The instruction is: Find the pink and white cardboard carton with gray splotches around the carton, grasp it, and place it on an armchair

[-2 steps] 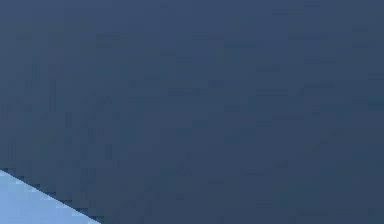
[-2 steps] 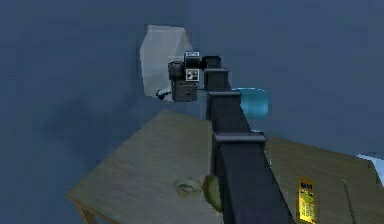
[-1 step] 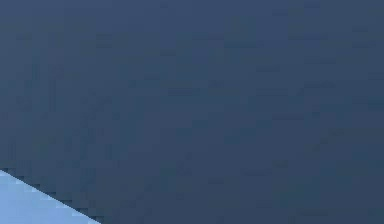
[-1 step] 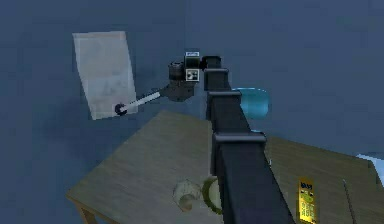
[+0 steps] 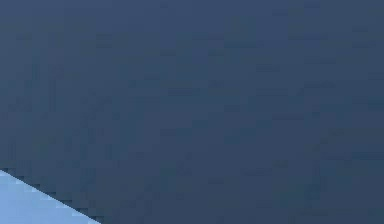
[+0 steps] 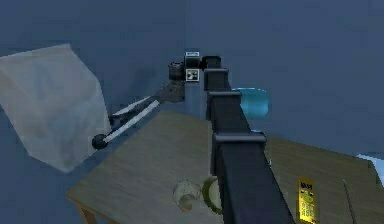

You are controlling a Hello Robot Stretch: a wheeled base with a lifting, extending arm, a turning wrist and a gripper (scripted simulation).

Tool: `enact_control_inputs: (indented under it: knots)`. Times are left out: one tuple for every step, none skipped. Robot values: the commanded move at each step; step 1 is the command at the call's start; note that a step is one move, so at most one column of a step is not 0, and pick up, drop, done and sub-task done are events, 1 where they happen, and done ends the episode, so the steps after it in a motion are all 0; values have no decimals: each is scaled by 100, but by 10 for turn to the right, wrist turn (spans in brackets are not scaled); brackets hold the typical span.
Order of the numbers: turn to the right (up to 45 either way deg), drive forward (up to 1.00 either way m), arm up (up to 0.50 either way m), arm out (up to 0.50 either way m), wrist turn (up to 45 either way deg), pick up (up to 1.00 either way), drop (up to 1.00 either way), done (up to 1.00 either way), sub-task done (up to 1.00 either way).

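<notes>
Carton (image 6: pixel 50 105) right at the tip of the claw (image 6: pixel 104 134). It's a pale boxy shape, whitish with grey mottling, though the pink doesn't come through here. It hangs tilted off the claw's far end with one corner pointing down, out past the edge of the wooden worktop (image 6: pixel 140 170) and clear of it, so I read the claw as holding it. How the fingers themselves are set I cannot tell.

From the claw, the carton lies straight on along the fingers, out beyond their tips. Back behind the claw, the dark arm (image 6: pixel 235 140) runs across the worktop, and a teal bowl-like thing (image 6: pixel 252 100) sits just on the arm's other side.

The forward view offers a dark blue wall (image 5: pixel 200 100) up close, plus a pale blue wedge (image 5: pixel 25 205) at its bottom left. The arm side view supplies the claw, carton and worktop.

My call is that the grasp is done. Next comes pulling away and hunting for an armchair.
</notes>
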Motion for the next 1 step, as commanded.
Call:
enact_control_inputs:
  knots:
    - [0, 0, 0, 0, -300, 0, 0, 0, 0]
